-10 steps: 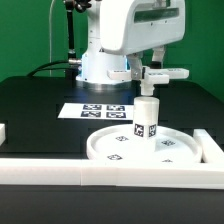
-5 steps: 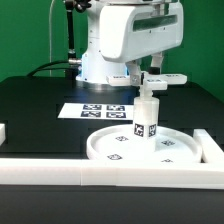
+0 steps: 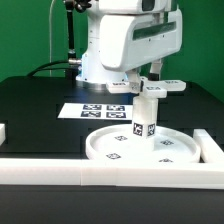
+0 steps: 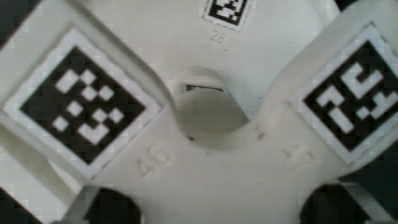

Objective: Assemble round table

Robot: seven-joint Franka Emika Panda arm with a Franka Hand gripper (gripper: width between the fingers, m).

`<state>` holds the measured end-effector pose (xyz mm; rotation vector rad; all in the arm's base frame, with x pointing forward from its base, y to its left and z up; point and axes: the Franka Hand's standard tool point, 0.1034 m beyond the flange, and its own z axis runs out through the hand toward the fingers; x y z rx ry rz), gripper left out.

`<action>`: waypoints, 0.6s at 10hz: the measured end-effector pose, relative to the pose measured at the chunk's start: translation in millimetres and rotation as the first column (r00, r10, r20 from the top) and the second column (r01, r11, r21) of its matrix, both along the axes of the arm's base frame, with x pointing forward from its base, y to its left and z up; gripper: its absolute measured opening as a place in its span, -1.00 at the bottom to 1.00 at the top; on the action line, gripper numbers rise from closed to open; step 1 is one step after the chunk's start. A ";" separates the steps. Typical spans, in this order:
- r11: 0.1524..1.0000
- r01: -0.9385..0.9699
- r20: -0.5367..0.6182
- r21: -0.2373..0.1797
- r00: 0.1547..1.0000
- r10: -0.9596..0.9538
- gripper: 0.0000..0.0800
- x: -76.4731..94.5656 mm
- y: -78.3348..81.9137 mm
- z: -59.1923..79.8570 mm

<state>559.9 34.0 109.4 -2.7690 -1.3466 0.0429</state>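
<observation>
The wide rimmed disc (image 3: 103, 150) lies flat on the black table near the front. The short thick post (image 3: 146, 118) stands upright on the disc's middle, with tags on its side. My gripper (image 3: 152, 78) is shut on the cross-shaped piece (image 3: 170, 87) and holds it level just above the post's top. In the wrist view the cross-shaped piece (image 4: 205, 110) fills the picture, with tagged arms and an open gap between two of them. Dark fingertips (image 4: 111, 205) grip its near edge on both sides of my gripper (image 4: 222, 207). The post shows in the gap there.
The marker board (image 3: 100, 110) lies behind the disc. Long white rails run along the front (image 3: 110, 172) and at the exterior view's right (image 3: 212, 148); a short white end (image 3: 3, 131) shows at the left. The robot base (image 3: 95, 65) stands at the back.
My gripper has come down with the cross-shaped piece, from a little above the post to just over its top. The disc and post have moved slightly.
</observation>
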 end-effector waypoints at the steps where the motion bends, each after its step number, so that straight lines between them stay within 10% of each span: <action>1: 1.000 -0.010 -0.004 0.000 1.000 0.010 0.12 -1.1 -0.6 -3.9; 6: 0.999 -0.036 0.004 0.003 0.999 0.036 0.12 2.9 -3.2 -4.6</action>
